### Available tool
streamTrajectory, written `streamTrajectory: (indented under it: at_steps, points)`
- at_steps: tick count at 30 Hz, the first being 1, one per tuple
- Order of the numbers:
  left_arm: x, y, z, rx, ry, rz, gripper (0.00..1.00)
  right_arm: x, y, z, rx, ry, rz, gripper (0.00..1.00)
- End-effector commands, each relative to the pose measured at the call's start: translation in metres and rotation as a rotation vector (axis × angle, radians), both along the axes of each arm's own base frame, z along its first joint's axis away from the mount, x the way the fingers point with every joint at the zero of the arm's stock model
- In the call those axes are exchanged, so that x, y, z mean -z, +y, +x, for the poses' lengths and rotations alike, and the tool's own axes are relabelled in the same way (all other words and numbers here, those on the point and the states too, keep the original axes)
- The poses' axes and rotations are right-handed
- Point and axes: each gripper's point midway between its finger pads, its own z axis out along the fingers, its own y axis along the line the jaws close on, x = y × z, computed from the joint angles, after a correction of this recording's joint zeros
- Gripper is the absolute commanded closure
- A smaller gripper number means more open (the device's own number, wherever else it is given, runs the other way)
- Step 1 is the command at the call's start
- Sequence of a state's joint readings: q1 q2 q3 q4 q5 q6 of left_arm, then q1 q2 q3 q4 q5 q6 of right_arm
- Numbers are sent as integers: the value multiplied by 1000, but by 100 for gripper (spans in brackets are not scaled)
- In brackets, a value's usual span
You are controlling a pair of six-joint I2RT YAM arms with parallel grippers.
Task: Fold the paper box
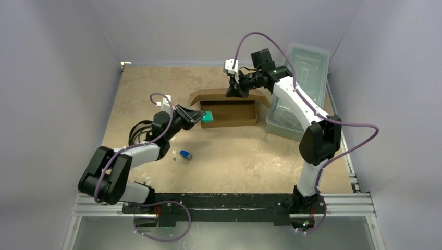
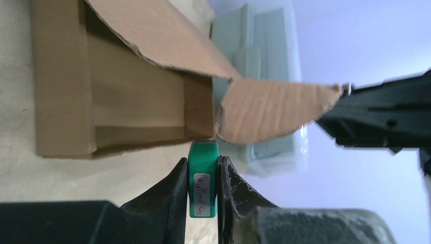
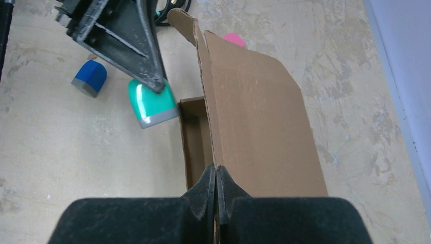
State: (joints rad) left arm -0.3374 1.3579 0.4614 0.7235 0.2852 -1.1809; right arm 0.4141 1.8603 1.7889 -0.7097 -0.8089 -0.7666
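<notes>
Right hand closed, gripping paper box flap

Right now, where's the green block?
Top view, left of centre: the green block is pinched in the left pincer, held at the left end of the paper box, with the blue block lying nearer the arm bases.

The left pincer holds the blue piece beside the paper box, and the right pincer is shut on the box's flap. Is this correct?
Not quite: the left pincer holds the green piece, as the left wrist view shows; the blue piece lies loose nearby. The right pincer is shut on the paper box flap.
</notes>
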Motion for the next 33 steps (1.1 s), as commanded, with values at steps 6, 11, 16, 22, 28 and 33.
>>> streamTrajectory:
  at_steps: [6,11,16,22,28,33]
  points:
    - [-17,0,39,-240,41,-306,100,-20,5,-8,-25,-11,59,100]
    - [-3,-1,59,-312,84,-261,89,-23,5,-9,-26,-10,65,100]
    - [12,-1,54,-300,118,-175,55,-22,6,-11,-28,0,71,100]
    - [12,5,43,-283,123,-67,31,-21,6,-11,-25,3,69,100]
    - [15,17,12,-188,178,223,31,-20,5,-12,-21,6,69,100]
    - [34,69,-55,-263,510,478,15,-14,4,-10,-6,18,54,100]
